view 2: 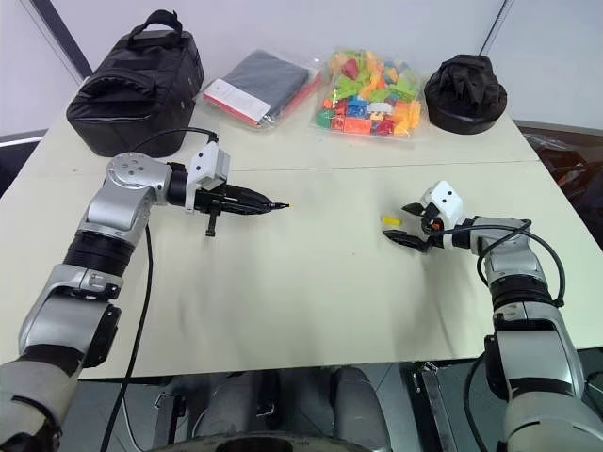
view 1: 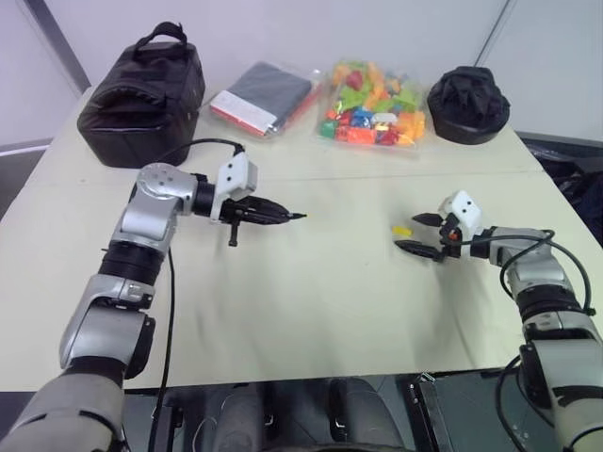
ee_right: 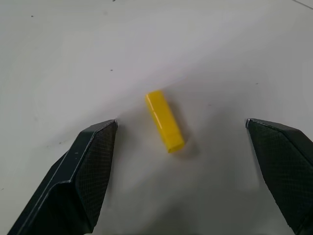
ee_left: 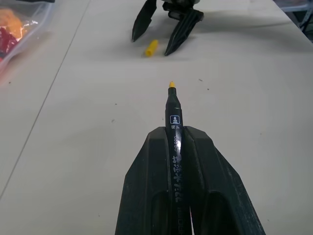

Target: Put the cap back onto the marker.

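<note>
slim black marker (ee_left: 173,122) pinched; boxy glossy yellow cap (ee_right: 165,120) lies flat.

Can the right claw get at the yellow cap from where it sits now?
Probably yes. The right claw is open, and the cap lies flat on the table between its fingers, with nothing around it in the way.

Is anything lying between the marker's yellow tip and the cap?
No. In the left wrist view, only bare table lies between the marker tip and the cap, which sits between the right end effector's open fingers.
</note>
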Controlling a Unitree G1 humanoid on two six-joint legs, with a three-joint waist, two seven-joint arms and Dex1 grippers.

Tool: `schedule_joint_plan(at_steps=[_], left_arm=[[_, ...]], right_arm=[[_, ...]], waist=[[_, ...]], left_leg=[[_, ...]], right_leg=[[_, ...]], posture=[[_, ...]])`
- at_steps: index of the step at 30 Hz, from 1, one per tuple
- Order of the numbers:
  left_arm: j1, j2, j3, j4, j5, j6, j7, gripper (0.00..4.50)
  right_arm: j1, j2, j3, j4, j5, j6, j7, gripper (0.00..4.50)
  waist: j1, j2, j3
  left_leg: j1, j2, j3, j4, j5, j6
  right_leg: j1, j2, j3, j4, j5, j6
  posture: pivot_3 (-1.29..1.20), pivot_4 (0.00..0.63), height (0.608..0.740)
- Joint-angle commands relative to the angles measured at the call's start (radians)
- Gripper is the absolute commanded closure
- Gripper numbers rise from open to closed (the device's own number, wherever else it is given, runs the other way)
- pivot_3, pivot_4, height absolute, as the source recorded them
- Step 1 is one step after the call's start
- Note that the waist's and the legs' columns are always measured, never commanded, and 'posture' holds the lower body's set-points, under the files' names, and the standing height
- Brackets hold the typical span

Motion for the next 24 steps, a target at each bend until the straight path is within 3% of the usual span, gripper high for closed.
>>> schedule_joint_plan(at_steps=[1, 6, 7, 9, 15, 16, 24], left_arm=[[0.014, 0.021, 0.031, -0.064, -0.019, 0.015, 0.017, 4.48], [0.030, 0.033, 0.038, -0.089, -0.026, 0.032, 0.033, 4.48], [0.031, 0.034, 0.038, -0.092, -0.027, 0.033, 0.035, 4.50], [0.035, 0.036, 0.039, -0.096, -0.030, 0.037, 0.039, 4.50], [0.036, 0.035, 0.036, -0.100, -0.037, 0.042, 0.049, 4.50], [0.035, 0.033, 0.035, -0.098, -0.037, 0.041, 0.051, 4.50], [0.028, 0.028, 0.030, -0.071, -0.025, 0.006, 0.057, 4.50]], right_arm=[[-0.025, 0.004, -0.006, 0.050, -0.017, -0.020, 0.010, 0.12], [-0.027, 0.011, -0.005, 0.073, -0.022, -0.036, 0.028, 0.12], [-0.025, 0.010, -0.003, 0.074, -0.025, -0.040, 0.031, 0.37], [-0.008, 0.004, 0.014, 0.066, -0.045, -0.069, 0.039, 0.96], [0.023, -0.002, 0.034, 0.060, -0.073, -0.121, 0.045, 4.10], [0.023, -0.002, 0.033, 0.058, -0.071, -0.121, 0.045, 4.45], [0.007, -0.018, 0.033, 0.002, -0.079, -0.106, 0.030, 4.45]], waist=[[0.000, 0.000, 0.000], [0.001, 0.000, 0.000], [0.001, 0.000, 0.000], [0.000, 0.000, 0.000], [0.001, 0.000, 0.000], [0.002, 0.000, 0.000], [0.002, 0.000, 0.000]], left_leg=[[0.000, 0.000, 0.000, 0.000, 0.000, 0.000], [0.000, 0.000, 0.000, 0.000, 0.000, 0.000], [0.000, 0.000, 0.000, 0.000, 0.000, 0.000], [0.000, 0.000, 0.000, 0.000, 0.000, 0.000], [0.003, 0.000, 0.000, 0.001, 0.000, -0.001], [0.004, 0.000, 0.000, 0.001, 0.000, 0.000], [0.011, 0.000, -0.001, 0.000, 0.000, 0.000]], right_leg=[[0.000, 0.000, 0.000, 0.000, 0.000, 0.000], [0.000, 0.000, 0.000, 0.000, 0.000, 0.000], [0.000, 0.000, 0.000, 0.000, 0.000, 0.000], [0.000, 0.000, 0.000, 0.000, 0.000, 0.000], [0.003, 0.000, 0.000, 0.001, 0.000, 0.000], [0.005, 0.000, 0.000, 0.000, 0.000, 0.000], [0.011, -0.001, 0.000, 0.000, 0.000, 0.000]], posture=[[0.00, 0.150, 0.740], [0.00, 0.150, 0.740], [0.00, 0.150, 0.740], [0.00, 0.150, 0.740], [0.00, 0.150, 0.740], [0.00, 0.150, 0.740], [0.00, 0.150, 0.740]])
